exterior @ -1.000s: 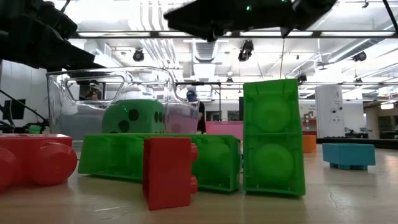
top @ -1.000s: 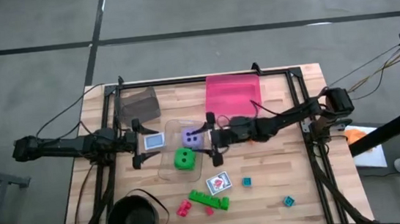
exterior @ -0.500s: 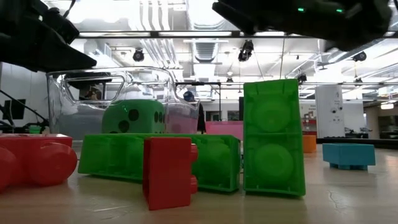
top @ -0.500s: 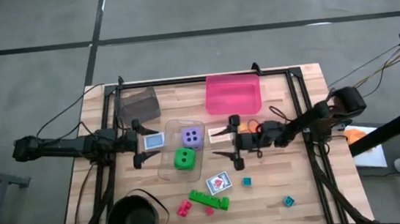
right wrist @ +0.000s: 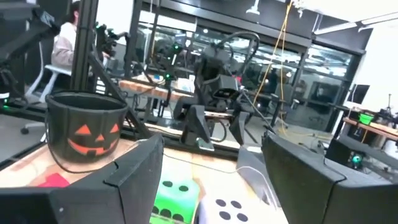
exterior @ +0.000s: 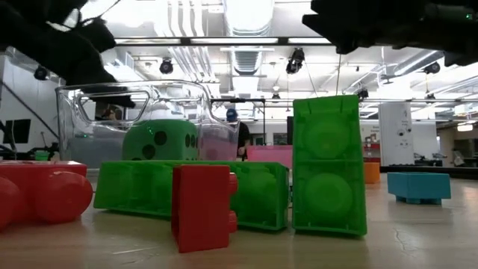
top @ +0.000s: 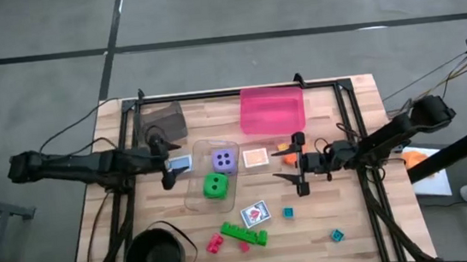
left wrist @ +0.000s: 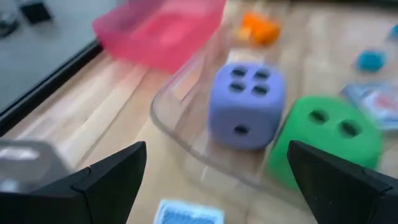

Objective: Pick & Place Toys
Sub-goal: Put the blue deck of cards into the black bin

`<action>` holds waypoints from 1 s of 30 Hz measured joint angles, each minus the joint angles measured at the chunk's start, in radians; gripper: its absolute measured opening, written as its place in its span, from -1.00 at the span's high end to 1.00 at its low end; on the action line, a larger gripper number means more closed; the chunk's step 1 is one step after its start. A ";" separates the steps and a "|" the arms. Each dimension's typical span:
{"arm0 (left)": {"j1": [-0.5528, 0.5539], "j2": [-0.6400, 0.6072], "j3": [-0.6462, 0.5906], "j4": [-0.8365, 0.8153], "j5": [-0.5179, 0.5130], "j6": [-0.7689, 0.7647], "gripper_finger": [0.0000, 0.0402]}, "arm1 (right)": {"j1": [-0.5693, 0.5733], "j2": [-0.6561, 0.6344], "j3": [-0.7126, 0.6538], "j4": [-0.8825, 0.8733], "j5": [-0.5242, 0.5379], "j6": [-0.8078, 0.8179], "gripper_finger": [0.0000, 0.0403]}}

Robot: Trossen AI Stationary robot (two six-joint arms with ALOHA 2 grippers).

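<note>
I had the left gripper point(top: 166, 161) with jaws wide, empty, over a small picture card point(top: 180, 164) just left of the clear bin point(top: 196, 193) holding the purple die point(top: 224, 160) and green die point(top: 215, 184). The right gripper point(top: 298, 162) hung with jaws apart, holding nothing, right of another card point(top: 255, 157) on the counter point(top: 354, 222).

At centre frame we see two dice point(top: 219, 172) inside a bin point(top: 211, 175), a card point(top: 256, 157) just right of it, another card point(top: 255, 214) and bricks point(top: 243, 234) below, a bowl point(top: 155, 258) at lower left
</note>
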 joint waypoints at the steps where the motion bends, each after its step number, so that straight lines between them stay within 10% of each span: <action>1: 0.000 0.047 0.033 -0.042 -0.010 -0.001 -0.96 | 0.000 -0.009 -0.004 -0.005 0.000 0.000 -0.35; 14: 0.001 0.549 0.361 -0.482 -0.078 -0.075 -0.96 | 0.008 0.000 -0.011 -0.075 -0.009 0.008 -0.35; 30: 0.027 0.832 0.369 -0.531 -0.073 -0.062 -0.96 | 0.008 0.026 -0.006 -0.066 -0.016 0.019 -0.35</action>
